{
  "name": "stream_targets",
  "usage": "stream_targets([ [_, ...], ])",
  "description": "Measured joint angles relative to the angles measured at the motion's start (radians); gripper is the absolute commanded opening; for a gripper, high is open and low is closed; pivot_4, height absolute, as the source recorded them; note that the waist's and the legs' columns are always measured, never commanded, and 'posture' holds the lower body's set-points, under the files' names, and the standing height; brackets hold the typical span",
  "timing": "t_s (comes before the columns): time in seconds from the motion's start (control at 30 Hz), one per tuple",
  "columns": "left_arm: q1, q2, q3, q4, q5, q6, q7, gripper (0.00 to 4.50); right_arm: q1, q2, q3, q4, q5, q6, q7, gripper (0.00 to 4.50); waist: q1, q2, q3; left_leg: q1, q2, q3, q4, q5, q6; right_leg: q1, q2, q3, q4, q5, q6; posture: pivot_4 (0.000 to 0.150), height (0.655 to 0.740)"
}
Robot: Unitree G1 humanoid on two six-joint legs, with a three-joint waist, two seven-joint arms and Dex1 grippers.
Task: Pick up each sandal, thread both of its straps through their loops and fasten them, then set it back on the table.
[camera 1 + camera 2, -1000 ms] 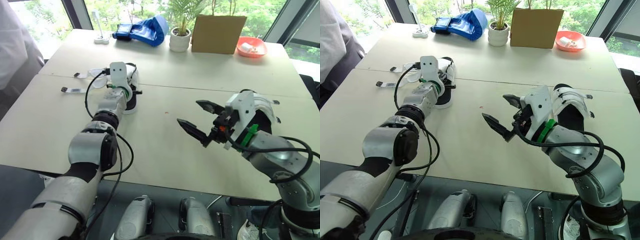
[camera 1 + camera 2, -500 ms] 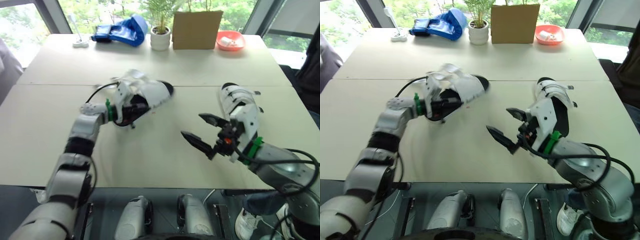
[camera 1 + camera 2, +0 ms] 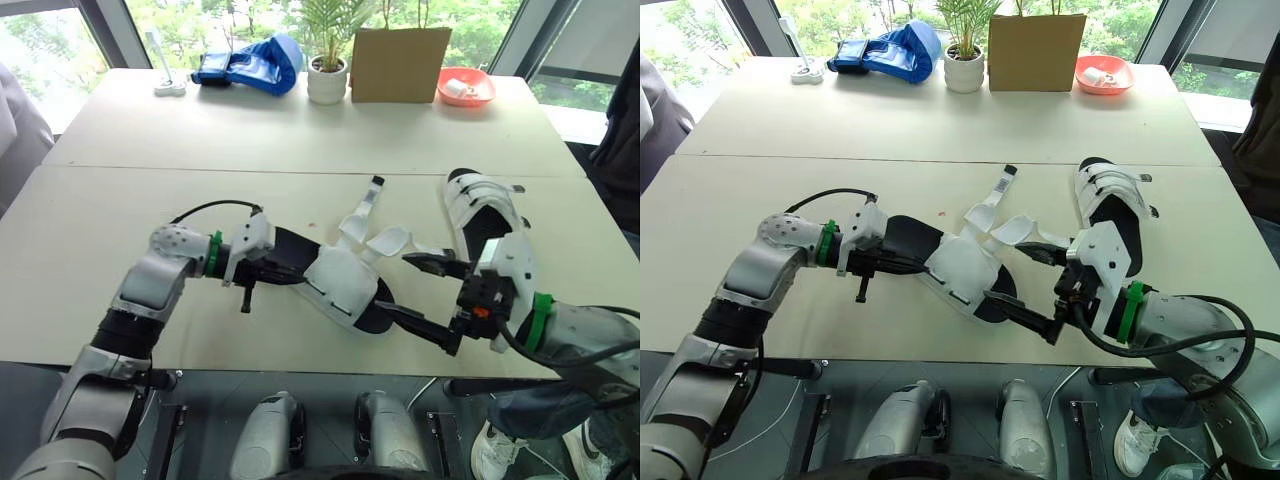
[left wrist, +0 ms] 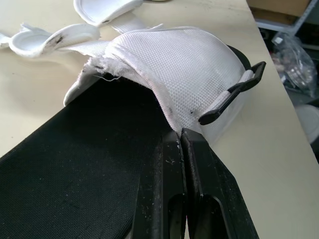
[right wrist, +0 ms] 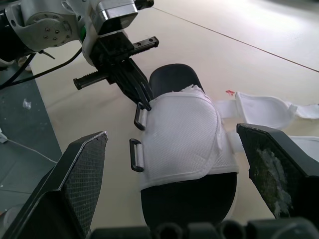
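Sandal (image 3: 340, 287) in left pincer's (image 4: 181, 133) grip

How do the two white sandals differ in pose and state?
The left gripper is shut on the near sandal; the far sandal lies ungripped. The near sandal's straps splay loose; the far sandal's cross its footbed. The near sandal lies crosswise, the far sandal points away. Both are white with black footbeds.

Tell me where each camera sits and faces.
Left eye: on the head, looking forward and down at the table; left arm, right arm show, left jaws shut on the sandal.
Right eye: same head, same scene, both arms.
Left wrist: along the shut left jaws at the sandal's white upper.
Right wrist: between the open right jaws at the sandal and the left jaws.
Shared: both wrist views show the same sandal.
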Motion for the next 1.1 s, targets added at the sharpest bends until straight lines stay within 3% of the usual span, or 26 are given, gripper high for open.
stream_targets([
  [0.4, 0.296, 0.023, 0.184, -0.43, -0.269, 0.429, 0.277, 0.04, -0.021, -0.02, 0.001, 0.003, -0.005, -0.007, 0.025, 4.5, 0.003, 0.0, 0.0, 0.0, 0.0, -0.002, 0.001, 0.0, -0.001, 0.001, 0.0, -0.001, 0.0, 0.0, 0.0, 0.15, 0.7209],
  [0.6, 0.282, 0.053, 0.137, -0.446, -0.29, 0.398, 0.244, 0.04, -0.064, -0.02, 0.04, 0.056, -0.03, -0.02, 0.045, 4.5, 0.006, 0.0, 0.0, 0.0, 0.0, -0.002, 0.001, 0.0, -0.002, 0.001, 0.0, -0.002, 0.0, 0.0, 0.0, 0.15, 0.7209],
  [0.7, 0.186, 0.08, 0.092, -0.368, -0.277, 0.372, 0.181, 0.83, -0.085, -0.019, 0.058, 0.067, -0.035, -0.025, 0.057, 4.5, 0.01, 0.0, 0.0, 0.0, 0.0, -0.002, 0.001, 0.0, -0.002, 0.001, 0.0, -0.002, 0.0, 0.0, 0.0, 0.15, 0.7209],
  [0.83, 0.121, 0.126, 0.028, -0.318, -0.28, 0.38, 0.082, 2.73, -0.092, -0.019, 0.071, 0.08, -0.048, -0.026, 0.067, 4.5, 0.012, 0.0, 0.0, -0.002, 0.0, -0.002, 0.0, 0.0, -0.002, -0.001, 0.0, -0.003, -0.001, 0.0, 0.0, 0.15, 0.7209],
  [1.1, 0.058, 0.112, -0.064, -0.279, -0.289, 0.434, 0.03, 2.73, -0.055, -0.019, 0.071, 0.057, -0.047, -0.026, 0.064, 4.5, 0.024, 0.0, 0.0, -0.003, 0.0, -0.002, 0.001, 0.0, -0.002, -0.001, 0.0, -0.003, -0.001, 0.0, 0.0, 0.15, 0.7209],
])
